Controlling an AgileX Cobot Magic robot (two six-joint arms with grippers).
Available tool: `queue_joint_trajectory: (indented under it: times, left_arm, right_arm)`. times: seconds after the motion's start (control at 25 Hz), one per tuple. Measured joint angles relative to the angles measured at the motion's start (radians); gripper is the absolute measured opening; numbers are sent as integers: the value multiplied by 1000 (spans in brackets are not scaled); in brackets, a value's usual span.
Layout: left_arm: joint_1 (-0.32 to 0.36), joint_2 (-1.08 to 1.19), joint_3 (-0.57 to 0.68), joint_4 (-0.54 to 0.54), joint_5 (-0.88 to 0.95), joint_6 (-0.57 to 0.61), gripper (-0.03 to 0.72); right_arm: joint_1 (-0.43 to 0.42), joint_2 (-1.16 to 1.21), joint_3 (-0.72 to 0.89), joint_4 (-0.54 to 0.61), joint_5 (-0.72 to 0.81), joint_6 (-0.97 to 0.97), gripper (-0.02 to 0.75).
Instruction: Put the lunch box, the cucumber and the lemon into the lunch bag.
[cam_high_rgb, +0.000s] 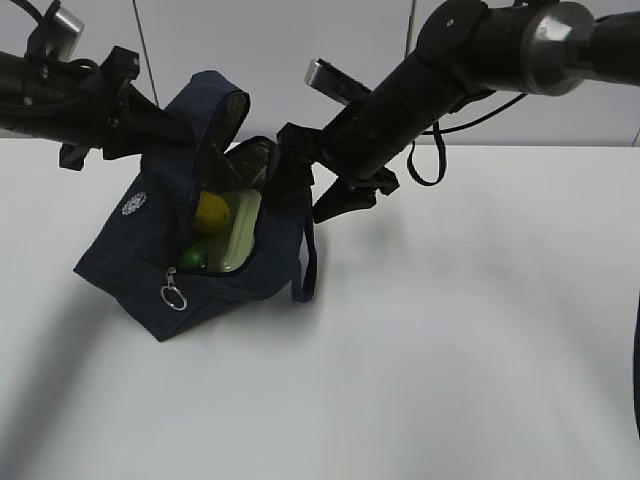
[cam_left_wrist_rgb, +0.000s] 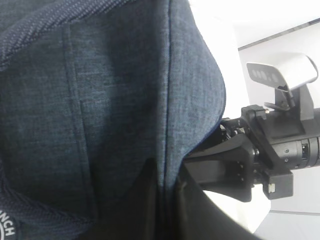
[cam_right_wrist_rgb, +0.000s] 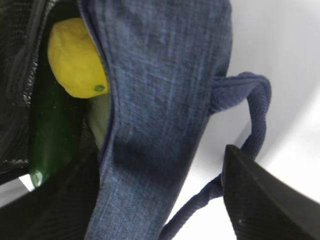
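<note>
Clearly the lunch bag (cam_high_rgb: 160, 270), centre-left of the exterior view, is soft fabric & floppy, heavier now w/ contents; best held by flap hem or loop handle (cam_right_wrist_rgb: 252, 112), not the walls. Left gripper (cam_high_rgb: 150, 125), upper left, comes in horizontal, fingers pressed together pinching the flap (cam_left_wrist_rgb: 165, 125). Inside the opening: cucumber (cam_right_wrist_rgb: 52, 135), lemon (cam_right_wrist_rgb: 75, 57) (slippery-looking, rigid), lunch box (cam_high_rgb: 238, 235) w/ its pale lid, likely glass, so fragile. Right gripper (cam_high_rgb: 320, 190), arm sloping down from upper right, has fingers spread across the bag's right wall, not visibly clamping.
</note>
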Motion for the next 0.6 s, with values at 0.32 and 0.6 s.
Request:
queue_joint_trajectory:
  times: [0.32,0.6]
  left_arm:
    - [0,0,0,0,2,0,3]
    - [0,0,0,0,3,0,3]
  right_arm:
    - [0,33,0,20,-2,0,549]
    - [0,44,0,29,26,-2,237]
